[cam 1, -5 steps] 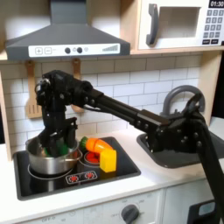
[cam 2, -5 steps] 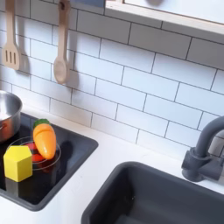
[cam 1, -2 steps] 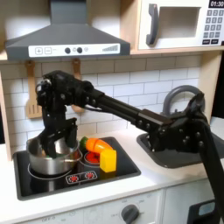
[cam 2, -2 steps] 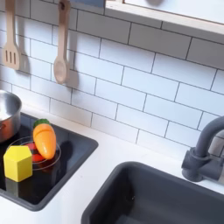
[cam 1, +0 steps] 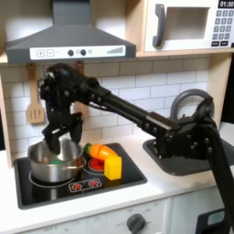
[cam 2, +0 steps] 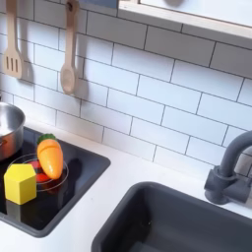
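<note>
In the first exterior view my gripper (cam 1: 62, 139) hangs just above a silver pot (cam 1: 53, 164) on the left burner of a toy stove (cam 1: 78, 186). Its fingers are spread and open, with nothing between them. Something greenish seems to lie inside the pot. Right of the pot lie an orange carrot (cam 1: 98, 152) with a green top and a yellow block (cam 1: 112, 167). In the second exterior view the pot's rim (cam 2: 8, 126), the carrot (cam 2: 48, 156) and the yellow block (cam 2: 20, 182) sit at the left.
A wooden spatula (cam 2: 12, 47) and a wooden spoon (cam 2: 67, 59) hang on the tiled wall. A dark sink (cam 2: 177, 221) with a grey faucet (cam 2: 232, 169) lies to the right of the stove. A range hood (cam 1: 69, 37) and a microwave (cam 1: 187, 23) sit overhead.
My gripper has stayed at about the height of the pot's rim. The pot, carrot and yellow block have stayed put.
</note>
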Controlling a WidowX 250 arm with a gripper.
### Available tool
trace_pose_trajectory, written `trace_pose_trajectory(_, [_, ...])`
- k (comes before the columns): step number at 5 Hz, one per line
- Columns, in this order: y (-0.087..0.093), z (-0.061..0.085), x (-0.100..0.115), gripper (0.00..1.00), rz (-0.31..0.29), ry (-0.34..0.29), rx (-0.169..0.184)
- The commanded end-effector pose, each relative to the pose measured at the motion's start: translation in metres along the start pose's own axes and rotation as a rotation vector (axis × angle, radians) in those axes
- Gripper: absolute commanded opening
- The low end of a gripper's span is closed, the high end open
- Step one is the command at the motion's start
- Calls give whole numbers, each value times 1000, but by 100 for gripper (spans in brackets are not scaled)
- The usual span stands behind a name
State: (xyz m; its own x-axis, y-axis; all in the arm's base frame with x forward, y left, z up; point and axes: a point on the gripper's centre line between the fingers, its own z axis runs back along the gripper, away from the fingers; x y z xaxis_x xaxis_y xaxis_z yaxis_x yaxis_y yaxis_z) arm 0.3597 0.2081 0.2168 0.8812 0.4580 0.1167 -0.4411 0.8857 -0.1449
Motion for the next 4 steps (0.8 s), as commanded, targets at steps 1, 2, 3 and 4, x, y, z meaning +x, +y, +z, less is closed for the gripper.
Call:
trace_pose_trajectory(1, [-20,35,6,100,-13,-85,-39])
trace_pose_trajectory(2, [-32,20,-12,100,-47,-31,-56])
trace_pose_trajectory(3, [-35,0,-28,100,-63,33,-58])
trace_pose_trajectory(4, [-47,6,-47,100,-104,31,-60])
